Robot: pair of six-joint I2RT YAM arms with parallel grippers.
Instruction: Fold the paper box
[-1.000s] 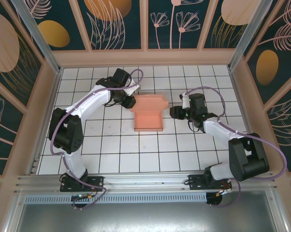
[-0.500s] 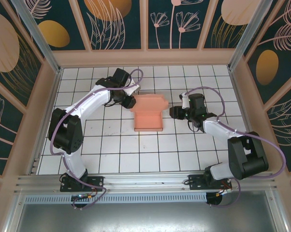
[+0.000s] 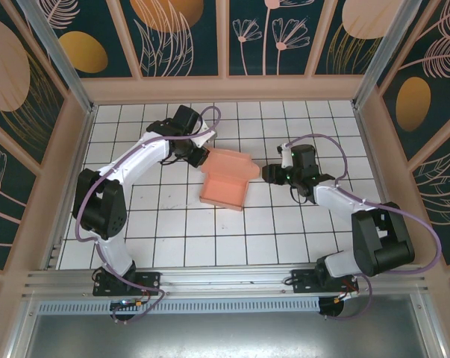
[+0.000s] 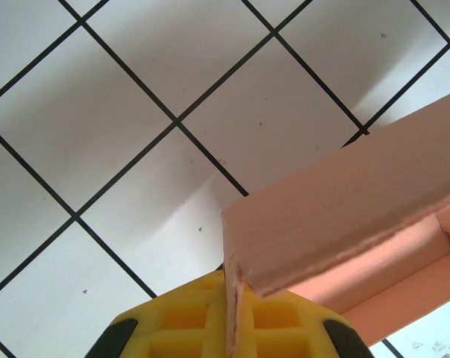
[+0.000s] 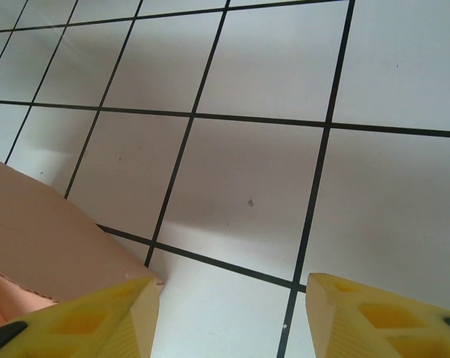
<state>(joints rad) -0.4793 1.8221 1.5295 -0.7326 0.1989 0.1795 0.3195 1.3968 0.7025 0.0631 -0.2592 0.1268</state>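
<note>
Left tool (image 4: 232, 298) pinches paper box (image 3: 225, 186) wall edge; right tool (image 5: 230, 289) spread, empty, just beside. Looks light, thin, crease-prone; grip wall edges, not panels.

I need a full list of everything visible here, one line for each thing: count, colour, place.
paper box: one, salmon-pink, middle of the table, partly folded.
table: one, white tiles with black lines, under everything.
wall panels: several, dark teal with plant drawings, around the table.
metal rail: one, silver, near edge.
cables: two, purple, one along each arm.
arms: two, white and black, bases at near edge.
left tool: one, yellow fingers, shut on the box's edge.
right tool: one, yellow fingers, open, beside the box's right side.
</note>
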